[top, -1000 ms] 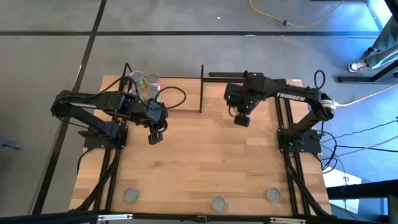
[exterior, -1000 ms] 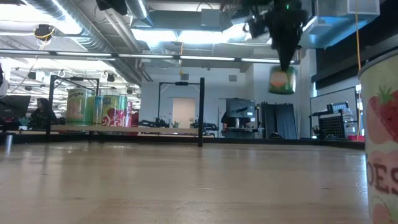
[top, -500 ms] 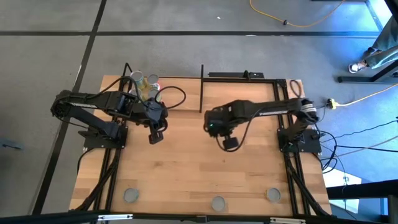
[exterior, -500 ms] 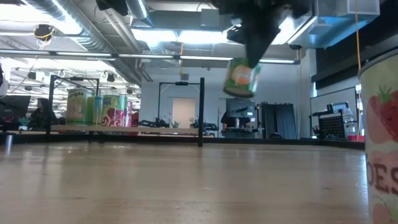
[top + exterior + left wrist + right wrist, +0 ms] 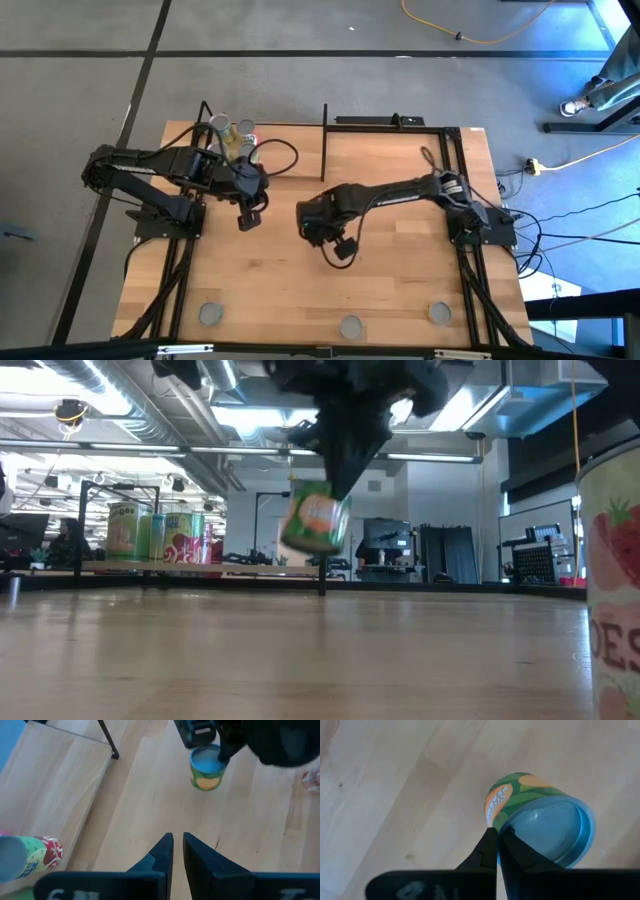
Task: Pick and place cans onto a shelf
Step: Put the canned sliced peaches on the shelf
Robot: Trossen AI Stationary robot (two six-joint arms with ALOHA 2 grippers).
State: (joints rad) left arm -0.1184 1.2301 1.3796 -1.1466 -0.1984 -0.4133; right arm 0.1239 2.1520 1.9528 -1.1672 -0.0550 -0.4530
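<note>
My right gripper (image 5: 340,250) is over the middle of the table, shut on a green can (image 5: 314,518) with orange fruit on its label and a light blue top (image 5: 550,832). The can also shows in the left wrist view (image 5: 206,767). Several cans (image 5: 232,135) stand on the shelf (image 5: 55,790), a light plank with black rods, at the table's far left; the low view shows them side by side (image 5: 160,535). My left gripper (image 5: 250,218) hovers beside the shelf, its fingers (image 5: 178,844) shut with nothing between them. My right gripper pinches the can's top rim (image 5: 496,826) between its two fingers, one on the outer wall and one on the lid side. The fingers come from above, pointing down. The can hangs tilted below them, clear of the table.
Three more cans stand along the table's near edge (image 5: 210,314), (image 5: 350,326), (image 5: 440,313); one of them, with a strawberry label (image 5: 610,590), fills the low view's right side. A black upright rod (image 5: 323,140) marks the shelf's right end. Bare wood lies between the arms.
My right gripper has swept from the table's far right toward the left and the near side, sinking and rolling as it went. The green can has travelled with it, has come lower over the table, and now hangs tilted.
</note>
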